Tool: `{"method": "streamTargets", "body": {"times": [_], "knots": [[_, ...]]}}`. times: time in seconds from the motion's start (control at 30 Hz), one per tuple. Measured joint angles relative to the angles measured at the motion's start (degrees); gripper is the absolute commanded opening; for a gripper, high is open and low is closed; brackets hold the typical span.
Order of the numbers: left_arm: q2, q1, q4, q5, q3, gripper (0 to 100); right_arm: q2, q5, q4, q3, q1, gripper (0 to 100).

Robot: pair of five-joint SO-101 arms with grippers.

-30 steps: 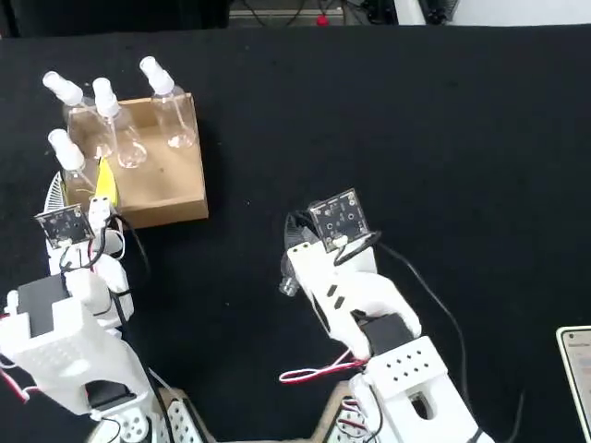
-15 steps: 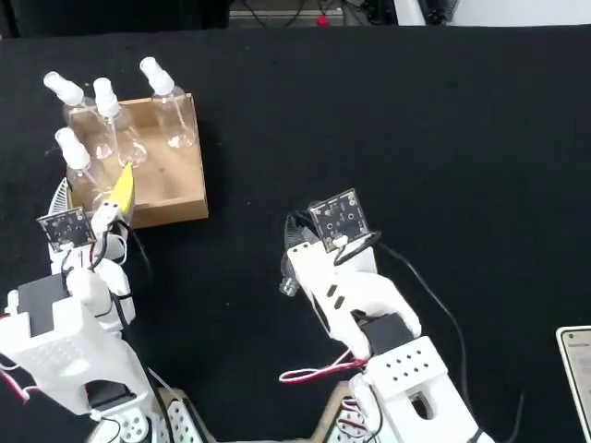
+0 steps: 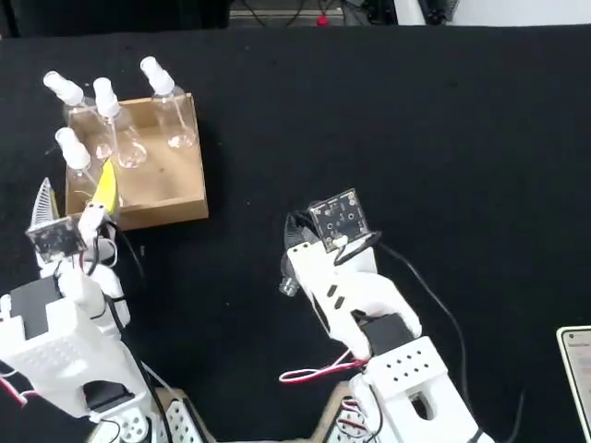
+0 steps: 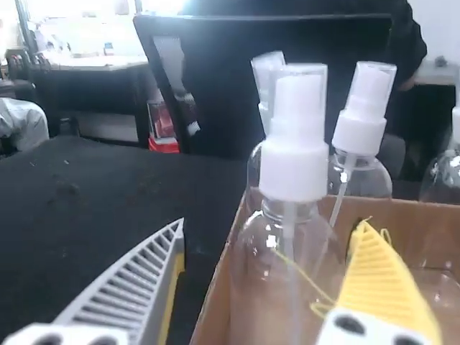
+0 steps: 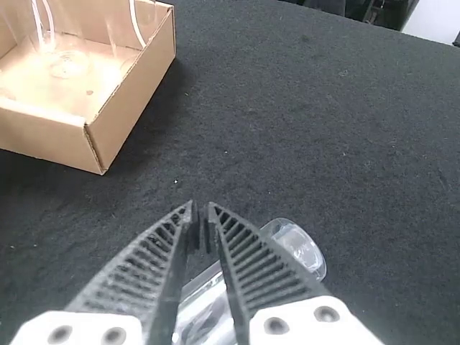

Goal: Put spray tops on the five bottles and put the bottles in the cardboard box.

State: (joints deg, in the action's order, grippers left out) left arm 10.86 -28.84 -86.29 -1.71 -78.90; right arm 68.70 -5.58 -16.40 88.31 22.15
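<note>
The cardboard box (image 3: 171, 210) sits in the upper left of the high view on the black table (image 3: 416, 138). Four clear bottles stand upright inside it, each capped with a white spray top. They are the front-left bottle (image 3: 76, 168) at the box's near left corner, the back-left bottle (image 3: 81, 115), the middle bottle (image 3: 125, 143) and the back-right bottle (image 3: 175, 120).

The left arm rises from the lower left corner of the high view. The left gripper (image 4: 270, 228) is spread wide and holds nothing. Its grey finger (image 3: 42, 198) hangs outside the box's left wall, over the table, and its yellow finger (image 3: 103, 189) reaches over the box's front edge. In the left wrist view the front-left bottle stands between the two fingers with a gap on each side.

The right arm fills the lower centre of the high view, well apart from the box. The right gripper (image 5: 200, 208) points down at the table with its jaws drawn in to a thin slit and nothing between the tips. The fifth bottle (image 5: 291, 244) lies on its side on the table, just under and beside those fingers, with one round clear end poking out past them. Whether it carries a spray top cannot be told.
</note>
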Motion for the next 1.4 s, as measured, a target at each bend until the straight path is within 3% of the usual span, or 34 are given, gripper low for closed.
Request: {"method": "streamTargets", "body": {"times": [0.13, 0.63, 0.9, 1.4], "knots": [[0.0, -0.1, -5.2, 0.0, -4.0, 34, 0.0, 0.0, 0.0, 0.0, 0.0, 1.1], [-0.1, -0.1, -11.3, 0.0, -12.5, 34, 0.0, 0.1, -1.7, 0.0, 0.0, 1.3], [-6.4, -0.1, -11.6, 0.0, -16.4, 34, 0.0, 0.1, -15.1, -4.7, -0.1, 1.3], [-11.4, -0.1, -11.6, 0.0, -17.3, 34, 0.0, 0.1, -15.5, -4.7, -0.1, 1.3]]}}
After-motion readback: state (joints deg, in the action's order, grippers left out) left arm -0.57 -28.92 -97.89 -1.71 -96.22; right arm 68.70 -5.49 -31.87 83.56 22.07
